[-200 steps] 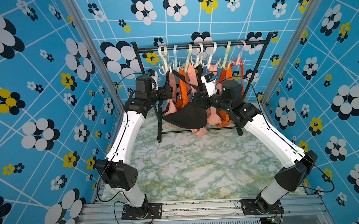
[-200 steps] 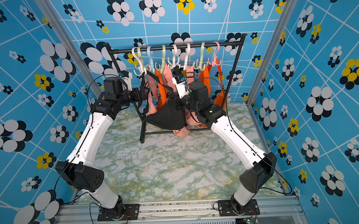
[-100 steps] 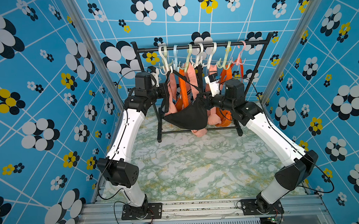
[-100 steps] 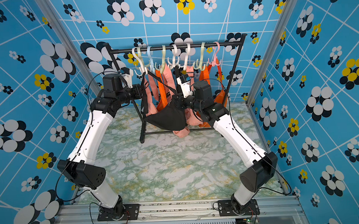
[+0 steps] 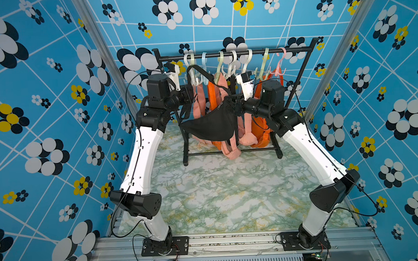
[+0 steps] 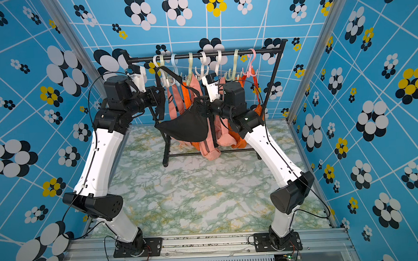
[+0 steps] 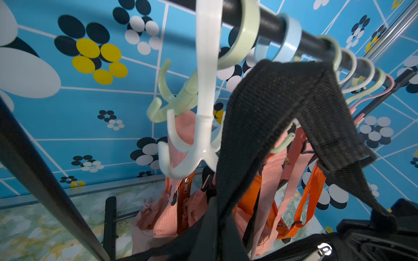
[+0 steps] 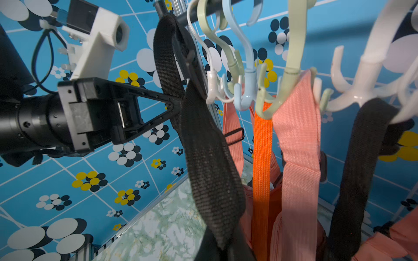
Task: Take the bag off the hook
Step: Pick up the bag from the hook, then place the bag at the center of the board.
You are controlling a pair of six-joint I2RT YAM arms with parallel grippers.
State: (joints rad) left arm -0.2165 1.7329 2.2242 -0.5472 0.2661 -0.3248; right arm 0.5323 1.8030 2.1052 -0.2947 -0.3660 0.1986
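The black bag (image 5: pixel 210 127) (image 6: pixel 186 128) hangs in front of the rack in both top views. My right gripper (image 5: pixel 233 105) (image 6: pixel 203 107) is shut on its upper right corner. The bag's black strap (image 7: pixel 271 101) (image 8: pixel 210 158) runs up and to the left in a loop beside the white hook (image 7: pixel 203 144) (image 8: pixel 212 88) (image 5: pixel 193 79). The loop's top stands higher than the hook's prongs. I cannot tell whether it still touches a prong. My left gripper (image 5: pixel 189 98) (image 6: pixel 161 99) (image 8: pixel 181 104) is shut on the strap below the hook.
The black rack rail (image 5: pixel 236 52) carries several plastic hooks. Pink bags (image 5: pixel 247 139) and orange bags (image 5: pixel 260 141) hang from them behind the black bag. Another black strap (image 8: pixel 362 169) hangs from a white hook further along. A rack post (image 7: pixel 45 180) and the blue walls stand close.
My left gripper, open a second ago, has shut on the black strap and risen slightly. The right gripper has stayed shut on the bag.
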